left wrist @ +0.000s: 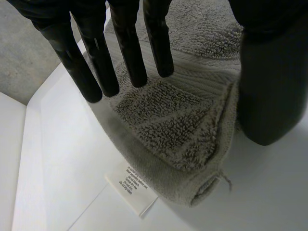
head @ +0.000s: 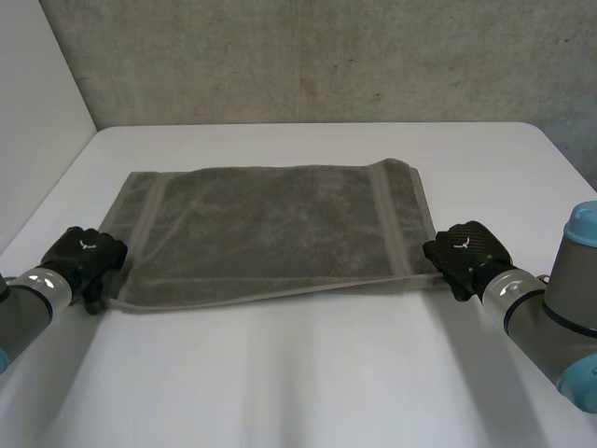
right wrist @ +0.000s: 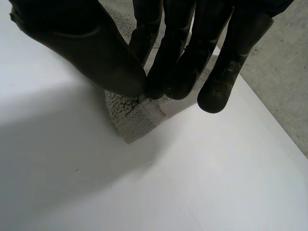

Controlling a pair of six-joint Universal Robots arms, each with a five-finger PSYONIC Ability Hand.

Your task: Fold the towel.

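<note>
Towel (head: pixel 270 224) lies spread on the white tabletop (head: pixel 308 373), grey, and at its near edge two layers show, so I judge that it is folded once. The left hand (head: pixel 84 257) is at the near left corner. Its fingers (left wrist: pixel 127 53) are straight above the cloth and its thumb (left wrist: pixel 272 86) stands apart at the other side, so it grips nothing. A white care label (left wrist: pixel 131 187) sticks out from under this corner. The right hand (head: pixel 466 252) is at the near right corner and pinches the corner between thumb and fingertips (only a small bit of cloth, it seems).

The danger is an uneven lift. If the right hand rises while the left hand is not closed, the towel can drag askew. The left hand may also catch only the top layer, and then the fold opens.
</note>
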